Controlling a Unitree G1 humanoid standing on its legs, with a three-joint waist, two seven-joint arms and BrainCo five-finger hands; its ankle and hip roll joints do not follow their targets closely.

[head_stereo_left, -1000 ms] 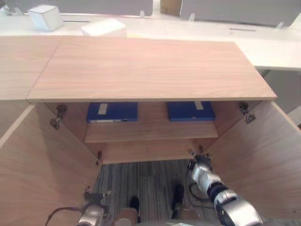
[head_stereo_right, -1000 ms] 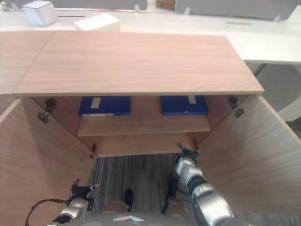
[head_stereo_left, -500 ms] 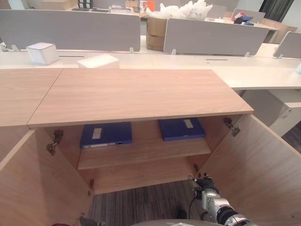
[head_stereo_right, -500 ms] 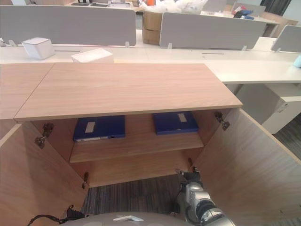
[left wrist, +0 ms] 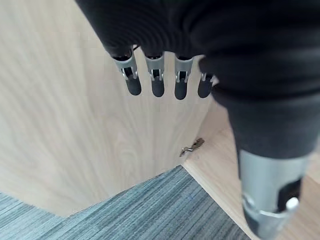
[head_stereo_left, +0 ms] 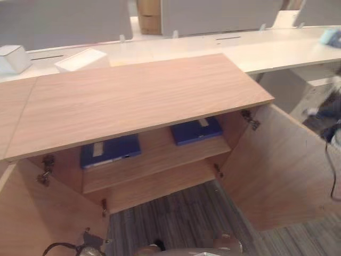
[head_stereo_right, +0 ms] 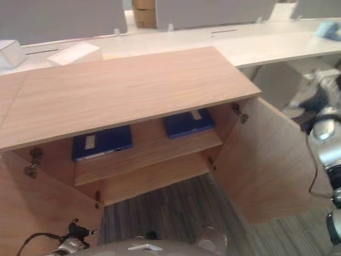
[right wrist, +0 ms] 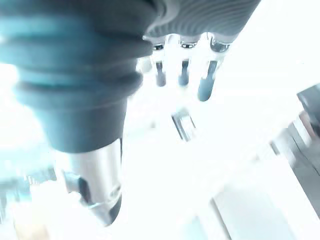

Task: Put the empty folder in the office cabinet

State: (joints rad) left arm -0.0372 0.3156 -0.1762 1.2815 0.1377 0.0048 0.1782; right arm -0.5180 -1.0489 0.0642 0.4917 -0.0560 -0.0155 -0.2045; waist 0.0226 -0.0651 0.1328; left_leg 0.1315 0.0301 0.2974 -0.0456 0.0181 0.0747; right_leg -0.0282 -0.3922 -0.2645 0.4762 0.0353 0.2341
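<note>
The wooden office cabinet (head_stereo_left: 138, 96) stands with both doors swung wide. Two blue folders lie flat on its upper shelf (head_stereo_left: 154, 162): one at the left (head_stereo_left: 109, 150), one at the right (head_stereo_left: 195, 129). My right hand (head_stereo_right: 318, 96) is raised out past the right door (head_stereo_left: 272, 165), blurred, away from the shelf. In the right wrist view its fingers (right wrist: 184, 70) hang straight and hold nothing. My left hand (head_stereo_right: 68, 244) hangs low by the left door (head_stereo_left: 32, 213). Its fingers (left wrist: 157, 82) are relaxed and empty, with the door's wood behind them.
Grey striped carpet (head_stereo_left: 181, 218) lies in front of the cabinet between the doors. Behind it runs a white desk with two white boxes (head_stereo_left: 82, 58) (head_stereo_left: 10, 57) and grey partitions (head_stereo_left: 64, 21). A light blue thing (head_stereo_left: 331, 36) sits on the desk at the far right.
The camera has swung, shifting the whole picture. My right hand has risen from low in front of the cabinet up and out to the right, beyond the right door.
</note>
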